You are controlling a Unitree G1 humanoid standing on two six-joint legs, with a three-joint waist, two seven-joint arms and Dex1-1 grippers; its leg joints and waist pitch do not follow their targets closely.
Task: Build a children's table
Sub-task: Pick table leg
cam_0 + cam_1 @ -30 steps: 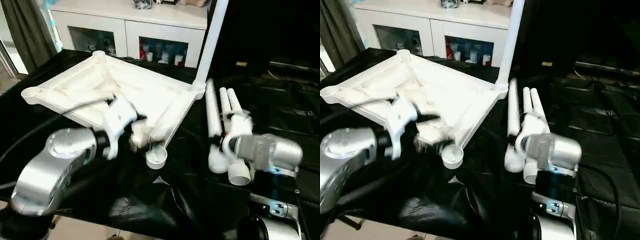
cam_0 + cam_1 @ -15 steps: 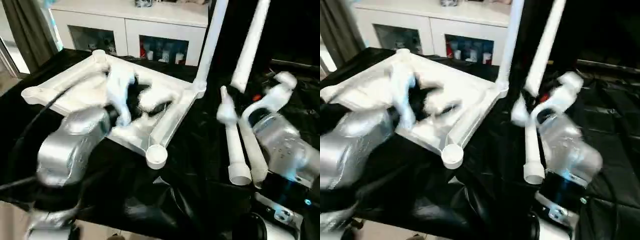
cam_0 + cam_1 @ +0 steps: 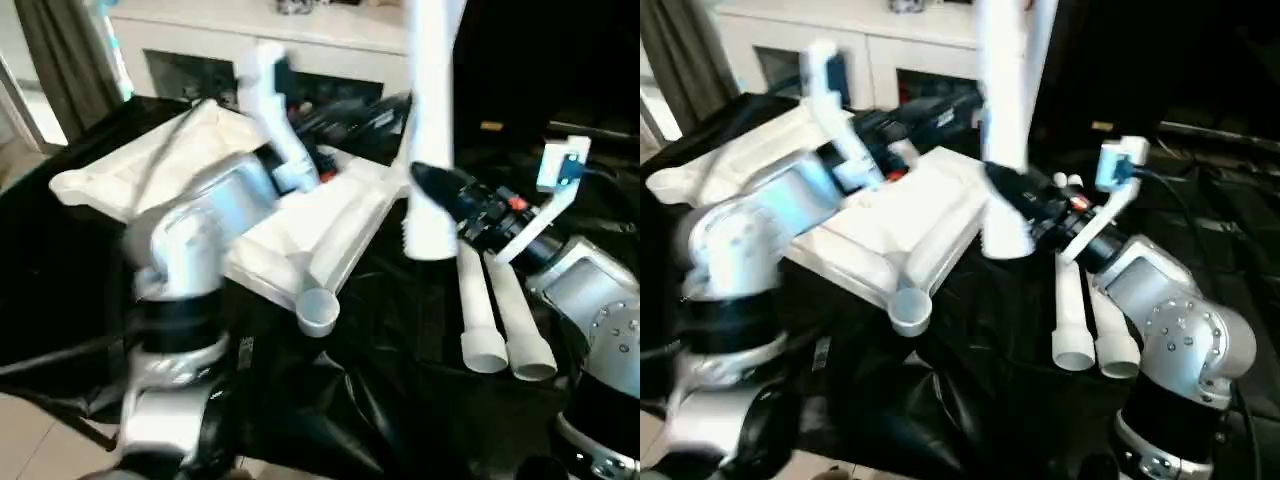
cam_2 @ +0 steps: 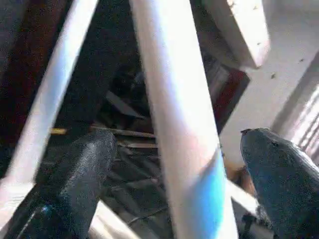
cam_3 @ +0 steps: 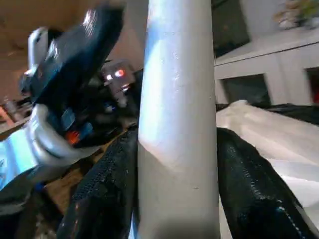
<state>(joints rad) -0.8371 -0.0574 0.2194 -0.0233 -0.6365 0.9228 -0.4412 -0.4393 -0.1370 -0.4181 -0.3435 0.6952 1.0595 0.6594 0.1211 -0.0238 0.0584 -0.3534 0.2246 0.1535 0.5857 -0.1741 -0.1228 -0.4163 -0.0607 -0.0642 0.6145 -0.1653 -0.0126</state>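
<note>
Tabletop (image 3: 300,215) lies underside up on the black-draped surface (image 3: 380,400), left of centre, w/ one round corner socket (image 3: 318,310) at its near edge. Right gripper (image 5: 177,164) holds a white leg (image 3: 428,130) upright, right of the tabletop; the leg's lower end hangs above the surface, near the tabletop's right edge. In right wrist view both black fingers (image 5: 102,194) press against the leg's sides, so closed on it. Left arm (image 3: 190,250) reaches over the tabletop toward that leg. Left gripper (image 4: 174,174): fingers (image 4: 84,164) spread wide, a leg passing between them w/ gaps on both sides, not touching. Two more legs (image 3: 500,320) lie side by side on the surface at right, open ends toward the near edge, just left of the right forearm (image 3: 590,300). White cabinet (image 3: 200,40) stands at far left behind the surface.
</note>
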